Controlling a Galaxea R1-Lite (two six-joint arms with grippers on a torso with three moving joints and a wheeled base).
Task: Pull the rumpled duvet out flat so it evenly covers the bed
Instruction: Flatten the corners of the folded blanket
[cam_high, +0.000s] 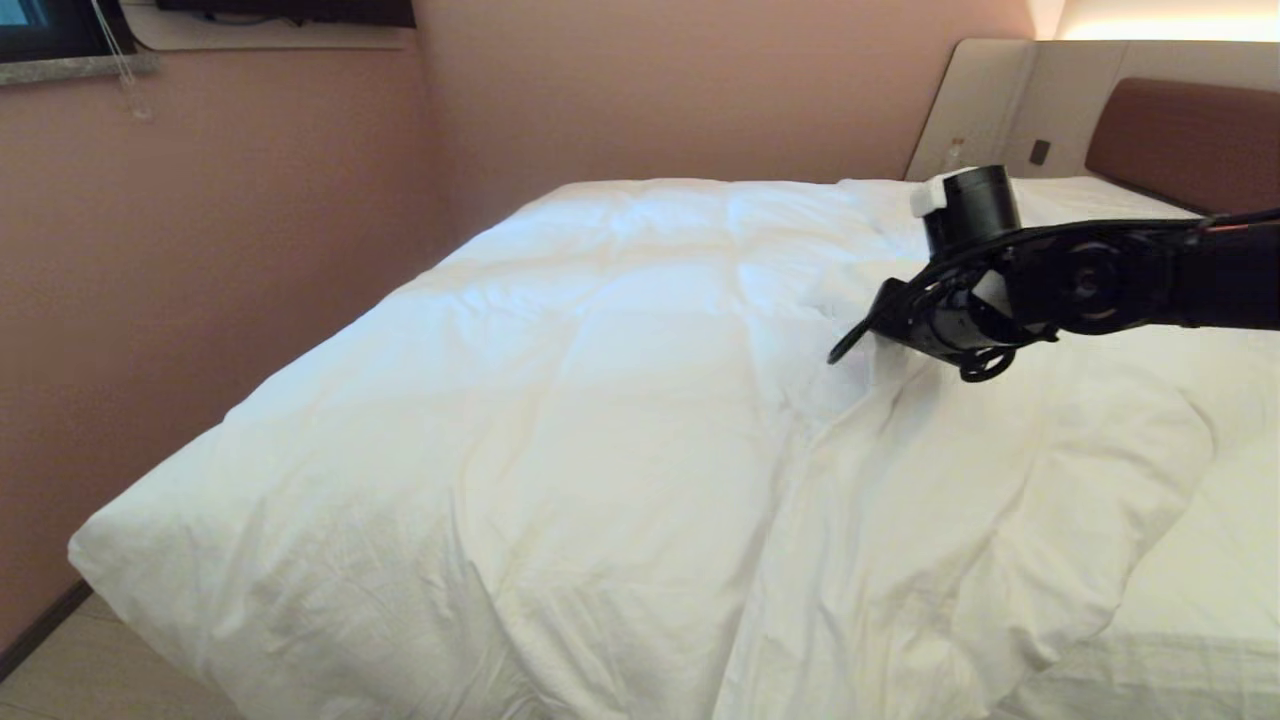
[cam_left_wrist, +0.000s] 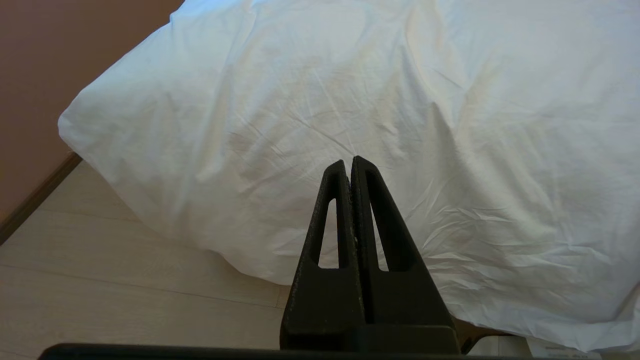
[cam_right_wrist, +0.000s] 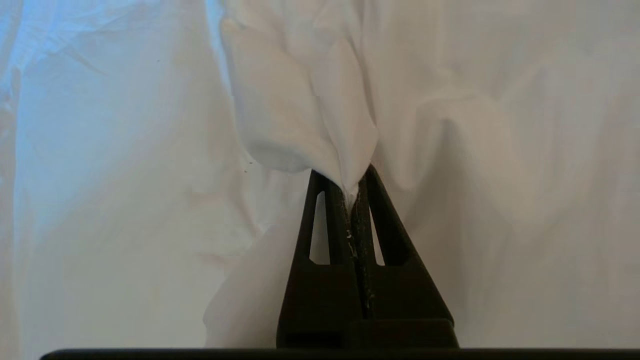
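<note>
The bed (cam_high: 1190, 620) stands on a pale wood floor (cam_high: 90, 670), its brown headboard (cam_high: 1190, 140) at the far end. The white duvet (cam_high: 560, 400) lies on it, smooth on the side away from the headboard's corner, bunched into a raised ridge nearer the headboard, with bare sheet beside that ridge.

White duvet (cam_high: 560, 400) faintly quilted in large squares; brown headboard (cam_high: 1190, 140) at far right; pink wall (cam_high: 250, 200) at left.

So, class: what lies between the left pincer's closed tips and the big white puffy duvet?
Nothing. In the left wrist view the left pincer hangs shut, apart from the big white puffy duvet, above pale wooden floor.
</note>
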